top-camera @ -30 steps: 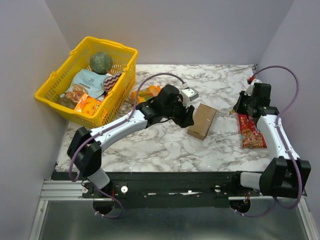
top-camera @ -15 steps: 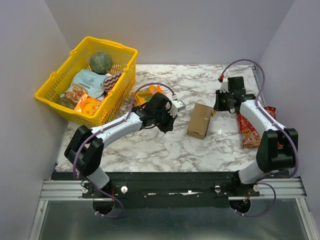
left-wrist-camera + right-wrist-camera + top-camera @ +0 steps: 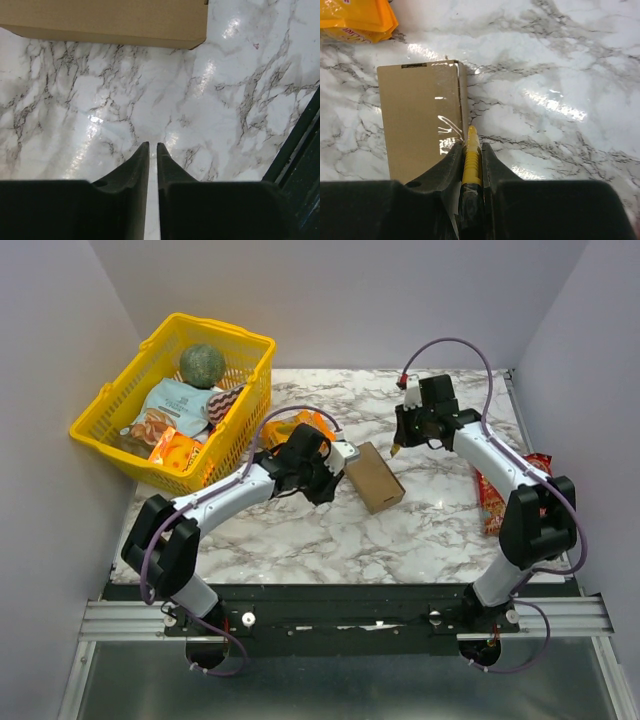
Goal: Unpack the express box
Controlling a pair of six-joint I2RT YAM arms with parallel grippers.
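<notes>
Right tool (image 3: pixel 471 150) above express box (image 3: pixel 417 120).

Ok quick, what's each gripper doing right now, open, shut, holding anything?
Left gripper: nearly shut, holding nothing, just short of the express box.
Right gripper: shut on a yellow cutter, its tip at the box's edge.
</notes>
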